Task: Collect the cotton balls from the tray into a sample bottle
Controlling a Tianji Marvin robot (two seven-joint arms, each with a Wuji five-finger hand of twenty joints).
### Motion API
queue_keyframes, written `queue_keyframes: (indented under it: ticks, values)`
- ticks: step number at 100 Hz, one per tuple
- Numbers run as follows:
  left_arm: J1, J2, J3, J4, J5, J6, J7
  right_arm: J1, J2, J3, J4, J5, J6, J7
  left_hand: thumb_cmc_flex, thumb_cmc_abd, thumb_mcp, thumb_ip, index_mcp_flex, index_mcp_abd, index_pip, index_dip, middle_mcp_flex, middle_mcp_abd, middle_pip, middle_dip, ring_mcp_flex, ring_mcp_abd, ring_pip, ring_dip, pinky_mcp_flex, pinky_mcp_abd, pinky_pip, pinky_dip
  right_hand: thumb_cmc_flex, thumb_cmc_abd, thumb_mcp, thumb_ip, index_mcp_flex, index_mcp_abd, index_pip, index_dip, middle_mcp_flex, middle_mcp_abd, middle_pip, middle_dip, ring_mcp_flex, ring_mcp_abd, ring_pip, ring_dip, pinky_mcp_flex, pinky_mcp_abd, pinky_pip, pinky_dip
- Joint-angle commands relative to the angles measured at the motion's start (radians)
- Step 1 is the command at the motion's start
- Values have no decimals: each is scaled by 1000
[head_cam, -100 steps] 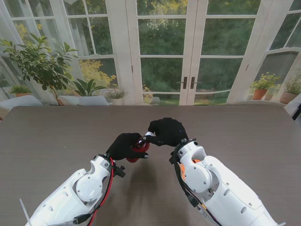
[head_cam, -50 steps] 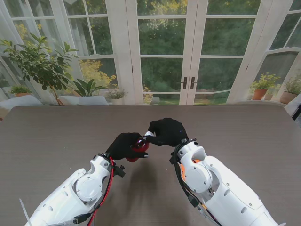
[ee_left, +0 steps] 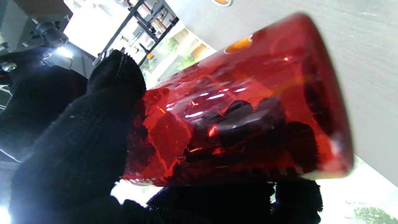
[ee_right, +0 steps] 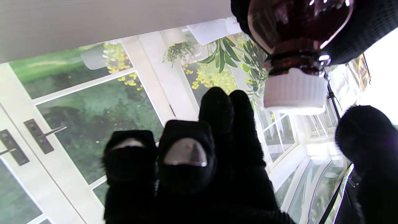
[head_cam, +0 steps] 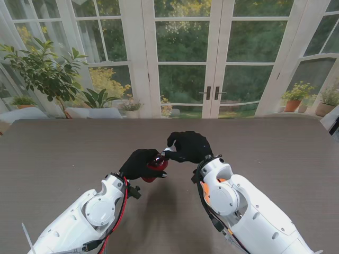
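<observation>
My left hand (head_cam: 142, 163) is shut on a red translucent sample bottle (head_cam: 157, 165), held above the table and tilted toward my right hand. The left wrist view is filled by the bottle's body (ee_left: 248, 102) with my dark fingers (ee_left: 102, 118) wrapped round it. A white ribbed cap (ee_right: 293, 91) sits on the bottle's neck. My right hand (head_cam: 189, 147) hovers at the cap (head_cam: 166, 153), with its fingers (ee_right: 217, 124) and thumb on either side and apart from it. An orange tray shows in part beneath my right arm, but no cotton balls show in any view.
The dark wood-grain table (head_cam: 275, 153) stretches out on both sides of my hands. Beyond its far edge are glass doors and potted plants (head_cam: 45, 69).
My right hand has stayed at the cap. The left hand and the bottle have stayed put.
</observation>
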Motion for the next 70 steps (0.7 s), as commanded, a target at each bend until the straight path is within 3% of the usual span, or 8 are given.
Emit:
queue_keyframes:
  ticks: [1, 8, 27, 37, 70]
  values:
    - [2, -2, -4, -7, -2, 1, -20, -7, -3, 9, -14, 5, -1, 15, 244, 184, 277, 56, 141, -308, 266, 50, 86, -170, 56, 14, 21, -47, 0, 6, -20, -90, -10, -13, -43, 18, -22, 27, -43, 2, -21, -28, -20, 3, -3, -7, 17, 1, 0, -21, -19, 5, 12, 27]
    - [2, -1, -4, -7, -1, 1, -21, -8, 2, 24, -20, 9, -17, 36, 247, 184, 279, 57, 142, -302, 266, 50, 85, -168, 55, 13, 21, -44, -1, 6, -21, -89, -11, -13, -36, 7, -14, 28, -72, -15, -34, -38, -41, -3, -6, -8, 18, -4, -25, -31, -30, -4, 5, 28]
    - [1, -2, -2, -4, -1, -2, -21, -10, 20, 71, -39, 59, -87, 133, 245, 184, 277, 57, 141, -303, 265, 50, 85, -168, 55, 13, 21, -44, 0, 6, -21, -88, -10, -13, 30, -147, 121, 2, -107, -135, -59, -61, -141, -1, 4, -1, 18, -17, -107, -57, -77, -19, -20, 41]
    - [1, -2, -1, -4, -2, -2, -21, -9, 26, 80, -41, 71, -116, 164, 245, 184, 277, 57, 142, -303, 265, 51, 85, -169, 56, 14, 21, -44, 0, 6, -21, -88, -10, -13, 48, -195, 150, -6, -101, -164, -74, -68, -160, -6, 15, 6, 19, -23, -121, -60, -86, -20, -26, 45]
    - [2, -1, -2, -8, 2, -3, -21, 11, 25, 56, -14, 41, -145, 138, 245, 183, 277, 57, 140, -306, 265, 52, 86, -171, 56, 14, 21, -45, 1, 6, -21, -89, -10, -13, 155, -423, 266, -19, -62, -206, -82, -80, -137, -18, 33, 13, 22, -52, -93, -40, -55, -16, -31, 41]
